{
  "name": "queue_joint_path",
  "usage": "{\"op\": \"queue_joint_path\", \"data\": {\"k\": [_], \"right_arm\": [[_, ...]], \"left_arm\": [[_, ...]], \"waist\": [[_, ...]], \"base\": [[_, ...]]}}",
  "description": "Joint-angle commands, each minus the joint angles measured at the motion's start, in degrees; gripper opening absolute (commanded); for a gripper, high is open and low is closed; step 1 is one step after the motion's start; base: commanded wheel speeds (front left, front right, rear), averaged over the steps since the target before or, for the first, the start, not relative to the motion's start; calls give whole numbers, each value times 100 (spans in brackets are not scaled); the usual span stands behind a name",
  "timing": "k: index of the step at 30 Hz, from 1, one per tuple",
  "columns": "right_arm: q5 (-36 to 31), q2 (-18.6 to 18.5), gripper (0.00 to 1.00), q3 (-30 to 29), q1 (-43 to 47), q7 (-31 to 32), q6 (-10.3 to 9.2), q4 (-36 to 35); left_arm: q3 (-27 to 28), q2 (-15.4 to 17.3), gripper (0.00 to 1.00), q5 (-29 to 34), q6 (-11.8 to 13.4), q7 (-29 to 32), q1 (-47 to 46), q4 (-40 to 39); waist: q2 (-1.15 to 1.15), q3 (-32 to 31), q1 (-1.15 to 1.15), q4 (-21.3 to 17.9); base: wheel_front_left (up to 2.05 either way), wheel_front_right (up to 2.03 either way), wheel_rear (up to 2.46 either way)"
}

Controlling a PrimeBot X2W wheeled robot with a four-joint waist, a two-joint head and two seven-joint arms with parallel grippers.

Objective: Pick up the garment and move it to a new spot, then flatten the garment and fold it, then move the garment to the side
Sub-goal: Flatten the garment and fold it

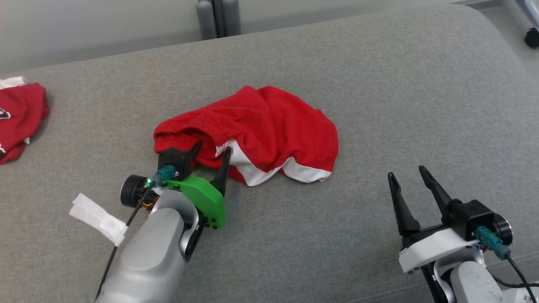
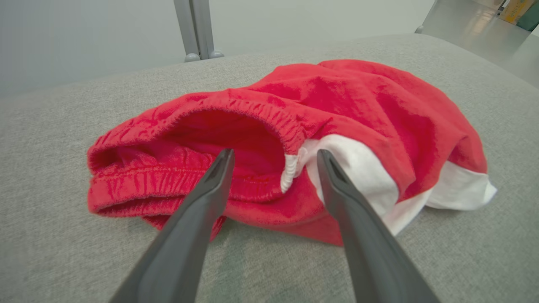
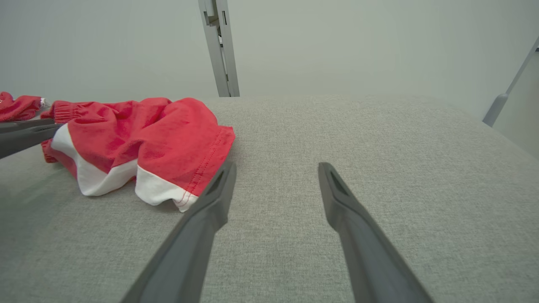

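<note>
The garment (image 1: 261, 126) is a pair of red shorts with white side panels, lying crumpled in the middle of the grey surface. My left gripper (image 1: 212, 149) is open at its near left edge, fingertips against the elastic waistband. In the left wrist view the garment (image 2: 358, 109) lies just past my left gripper (image 2: 276, 155), whose fingers straddle the waistband's open mouth and a white seam. My right gripper (image 1: 406, 172) stands open over bare fabric to the right of the shorts. From the right wrist, the garment (image 3: 139, 134) lies left of the right gripper (image 3: 277, 167).
Another red garment (image 1: 19, 118) lies at the far left edge of the grey cushioned surface (image 1: 400, 105). A white paper label (image 1: 99, 219) hangs beside my left forearm. A grey post (image 1: 217, 17) stands behind the surface; a chair caster (image 1: 531, 38) shows at top right.
</note>
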Motion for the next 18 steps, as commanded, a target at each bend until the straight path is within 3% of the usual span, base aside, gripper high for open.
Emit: {"op": "queue_joint_path", "data": {"k": [1,3,4,5,6,8,18], "right_arm": [[41,-19,100,2,-40,-3,-8,-13],[56,-19,100,10,-40,-2,-8,-1],[57,-19,100,13,-43,-3,-8,10],[56,-19,100,12,-44,-3,-8,18],[60,-19,100,12,-42,-3,-8,27],[82,-18,100,40,-32,-3,-8,68],[147,-20,100,384,-343,-3,-8,527]], "left_arm": [[-64,33,100,-82,-17,-28,-130,76],[-162,29,100,-141,-18,-39,-213,182],[-213,27,87,-181,-18,-50,-246,239],[-247,24,67,-211,-18,-66,-267,274],[-267,21,38,-249,-18,-75,-284,299],[-317,13,0,-342,-18,-135,-332,322],[-87,-42,0,-306,20,-260,-73,-316]], "waist": [[0,107,0,-75],[0,131,0,-78],[0,140,0,-77],[0,145,0,-73],[0,148,0,-68],[0,150,0,-43],[0,198,0,295]], "base": [[0,0,0],[0,0,0],[0,0,0],[0,0,0],[0,0,0],[0,0,0],[0,0,0]]}}
